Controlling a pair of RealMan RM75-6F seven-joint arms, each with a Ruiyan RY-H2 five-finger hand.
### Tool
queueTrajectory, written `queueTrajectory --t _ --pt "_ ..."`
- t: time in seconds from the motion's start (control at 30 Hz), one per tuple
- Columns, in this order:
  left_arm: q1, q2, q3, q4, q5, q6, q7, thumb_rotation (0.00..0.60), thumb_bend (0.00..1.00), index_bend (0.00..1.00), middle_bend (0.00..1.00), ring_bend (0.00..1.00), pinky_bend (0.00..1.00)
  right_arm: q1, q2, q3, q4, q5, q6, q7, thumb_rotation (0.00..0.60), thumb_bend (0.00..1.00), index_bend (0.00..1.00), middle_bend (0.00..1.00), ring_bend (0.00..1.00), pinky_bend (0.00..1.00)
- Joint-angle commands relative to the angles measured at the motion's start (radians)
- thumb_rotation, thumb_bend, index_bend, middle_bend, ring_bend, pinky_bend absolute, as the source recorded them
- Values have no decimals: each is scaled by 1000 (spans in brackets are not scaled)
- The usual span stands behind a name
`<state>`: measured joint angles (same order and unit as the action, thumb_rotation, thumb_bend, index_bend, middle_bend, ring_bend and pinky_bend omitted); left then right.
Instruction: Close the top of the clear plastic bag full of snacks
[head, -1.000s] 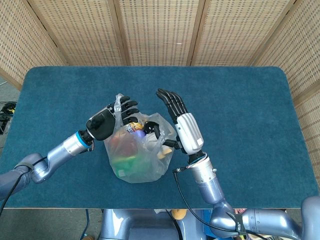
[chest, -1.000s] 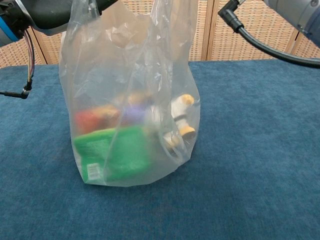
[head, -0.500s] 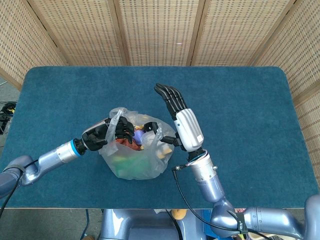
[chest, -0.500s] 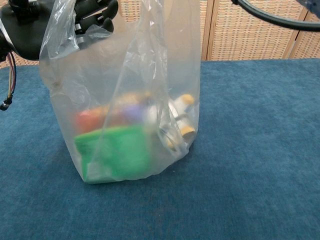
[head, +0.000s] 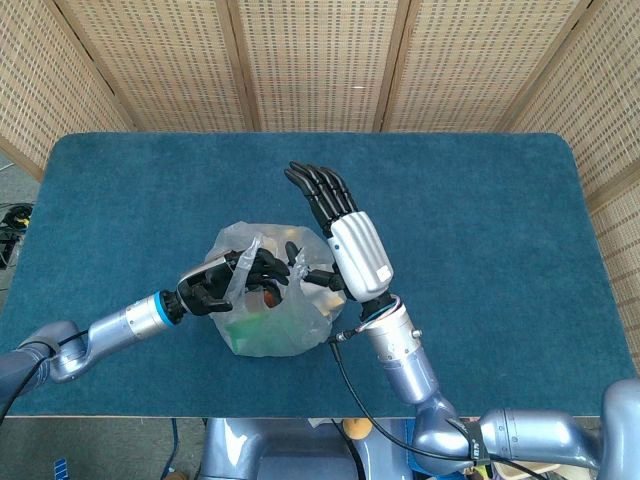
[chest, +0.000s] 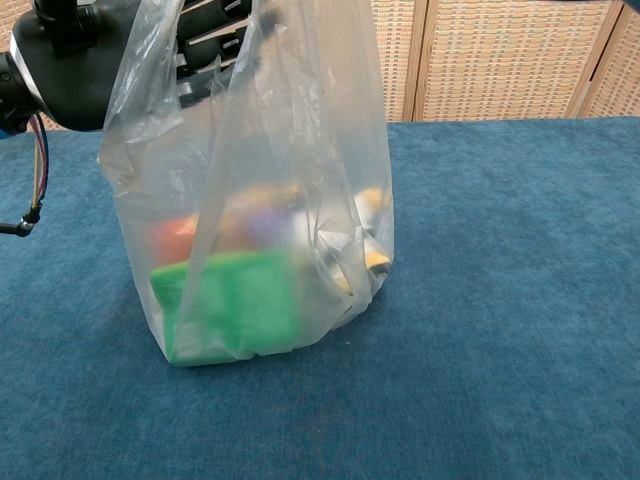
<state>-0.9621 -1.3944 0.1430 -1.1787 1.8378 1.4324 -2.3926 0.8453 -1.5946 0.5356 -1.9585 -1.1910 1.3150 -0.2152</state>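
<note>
Bag (head: 268, 310) of clear plastic stands upright on blue table cloth (head: 480, 200), near the front edge, mouth still gaping. Contents seen through the film in chest view: green packet (chest: 235, 310) at the bottom, something red (chest: 172, 238) and something purple (chest: 262, 222) above it. Left hand (head: 225, 283) has its fingers curled around the bag's left top edge, gripping the plastic. Right hand (head: 340, 235) is at the bag's right rim, fingers straight and spread, pointing away; whether the thumb pinches the film cannot be told.
</note>
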Motion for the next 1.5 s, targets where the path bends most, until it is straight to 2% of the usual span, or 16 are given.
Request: queueTrajectory --t 0.03,0.5,0.8,1.2,1.5 --pt "-7 13 -6 -45 -23 -24 40 570 162 262 252 225 317 8 -4 -2 -2 5 1 -13 600 541 59 90 0 0" --pt "-13 34 11 -104 3 -29 183 582 162 260 249 235 308 47 -25 -1 52 26 -1 -53 600 541 63 92 0 0" --pt "-28 41 -17 -158 -26 -53 237 592 166 265 251 236 306 80 -38 -3 39 29 -8 -89 600 541 63 94 0 0" --pt "-42 42 -7 -188 -4 -64 279 600 165 268 253 236 306 122 -70 -1 75 53 -8 -137 600 542 63 95 0 0" --pt "-61 25 -30 -227 -39 -122 346 600 163 272 260 236 305 161 -106 5 101 79 -11 -172 600 541 65 94 0 0"
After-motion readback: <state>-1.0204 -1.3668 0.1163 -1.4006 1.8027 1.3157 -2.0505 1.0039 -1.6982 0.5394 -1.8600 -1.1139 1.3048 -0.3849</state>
